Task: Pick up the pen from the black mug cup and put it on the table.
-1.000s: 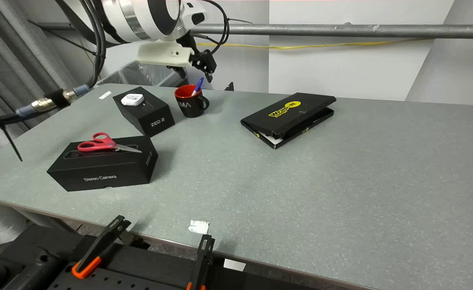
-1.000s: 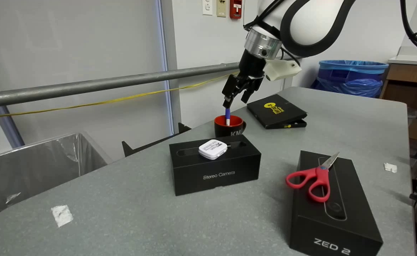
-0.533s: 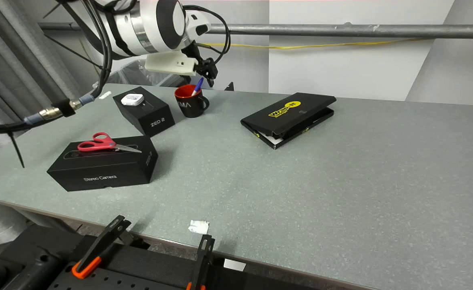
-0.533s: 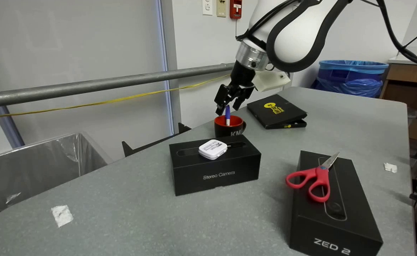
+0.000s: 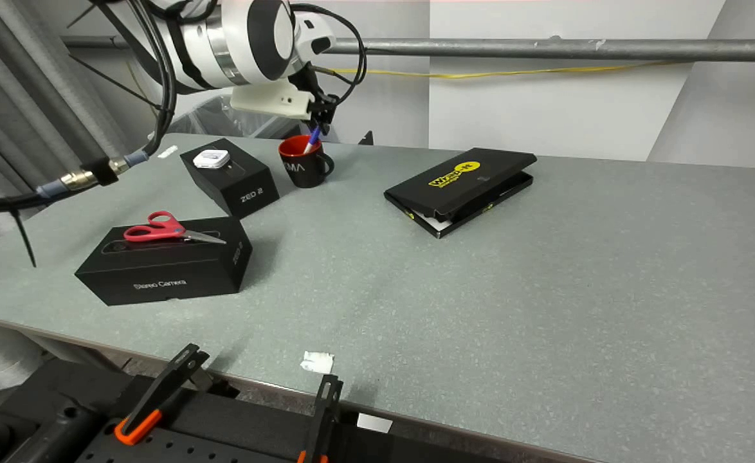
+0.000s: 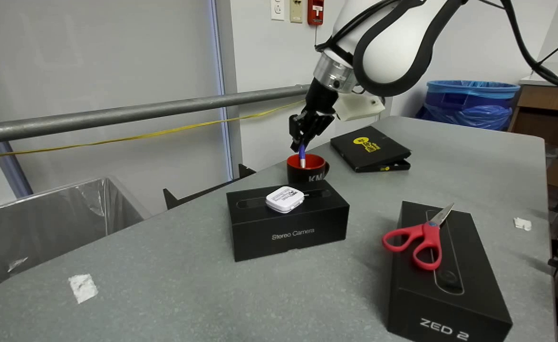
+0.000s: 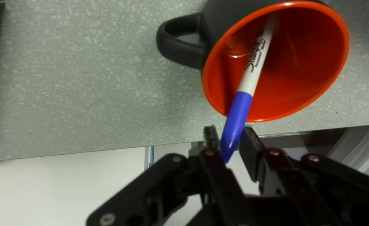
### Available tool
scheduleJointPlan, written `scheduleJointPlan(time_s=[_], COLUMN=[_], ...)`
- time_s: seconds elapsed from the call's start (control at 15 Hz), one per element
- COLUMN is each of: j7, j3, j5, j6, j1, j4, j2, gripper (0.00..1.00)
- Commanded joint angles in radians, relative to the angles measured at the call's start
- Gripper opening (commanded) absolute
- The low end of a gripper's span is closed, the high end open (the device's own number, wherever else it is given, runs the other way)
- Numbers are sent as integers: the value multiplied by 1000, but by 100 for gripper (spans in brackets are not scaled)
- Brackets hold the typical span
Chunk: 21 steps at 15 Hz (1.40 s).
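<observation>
Leaning in the black mug cup (image 7: 297,62), the pen (image 7: 249,83) shows a glossy blue top and a white barrel with black Sharpie lettering; its lower end blurs into the red interior. The jaws of the gripper (image 7: 230,128) stand close on either side of the blue part; whether they pinch it, I cannot tell. The wrist view cuts off the mug's base, and in an exterior view a black box (image 6: 288,244) hides its lower wall.
</observation>
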Motion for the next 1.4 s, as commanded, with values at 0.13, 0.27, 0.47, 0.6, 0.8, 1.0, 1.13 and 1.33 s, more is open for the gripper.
scheduleJointPlan(time_s=[0.13,0.27,0.47,0.6,0.8,1.0,1.13,1.33], j7=[-42,-40,-36,-43,-19,16,49,53], j3=[44,48,24,-7,-78,-151,-142,-126], j5=[63,73,65,44,-32,-137,-208,-208], j6=[53,49,25,-20,-160,-322,-372,-392], j1=[-37,-39,-18,-8,5,7,-27,-31], j4=[-40,-60,-116,-162,-202,-192,-161,-121], j2=[-45,-79,-180,-270,-355,-337,-262,-151], gripper=[3,3,3,3,3,3,3,3])
